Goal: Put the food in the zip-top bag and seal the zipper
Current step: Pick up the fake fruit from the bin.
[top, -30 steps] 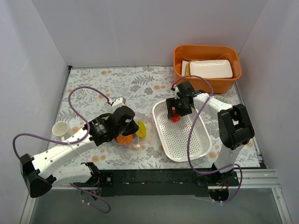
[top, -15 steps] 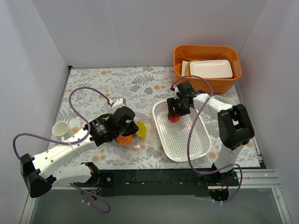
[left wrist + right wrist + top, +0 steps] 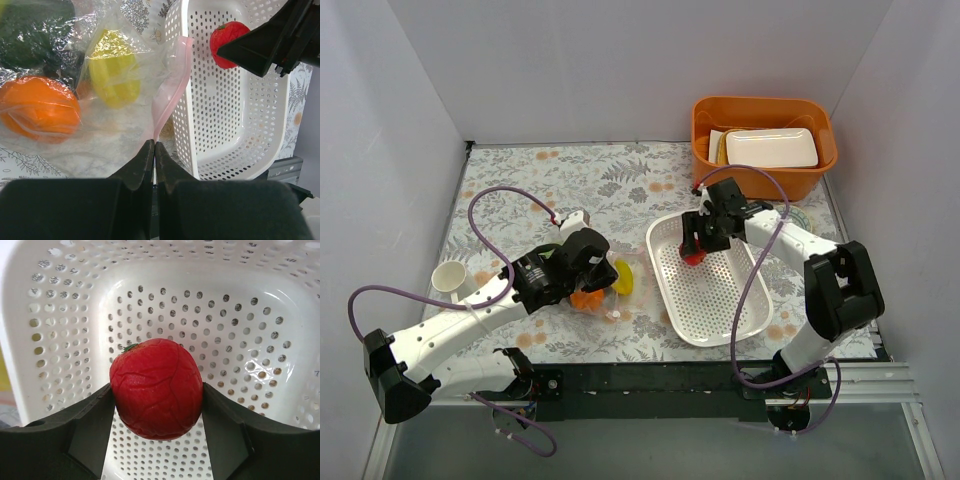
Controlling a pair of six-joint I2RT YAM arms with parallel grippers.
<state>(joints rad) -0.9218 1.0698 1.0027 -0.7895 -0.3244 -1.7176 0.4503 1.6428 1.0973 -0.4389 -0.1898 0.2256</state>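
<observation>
Right hand [image 3: 700, 243] clamped on tomato [image 3: 156, 389], low in upper-left end of basket [image 3: 720, 320]. Left hand [image 3: 154, 150] closed, pinching bag [image 3: 100, 137] at pink mouth strip [image 3: 172, 85], just left of basket. Lift tomato straight up over rim, then carry left. Bag mouth looks barely open; hold it wider before drop.

In the top view, the basket [image 3: 720, 300] sits centre-right on the tabletop [image 3: 520, 190]. The zip-top bag [image 3: 608, 296] lies just left of it with fruit [image 3: 623, 278] inside. The tomato [image 3: 693, 254] is in the basket's upper-left end, between the right tool's [image 3: 694, 247] fingers. A bin [image 3: 705, 150] stands upper right and a cup [image 3: 450, 276] far left.
</observation>
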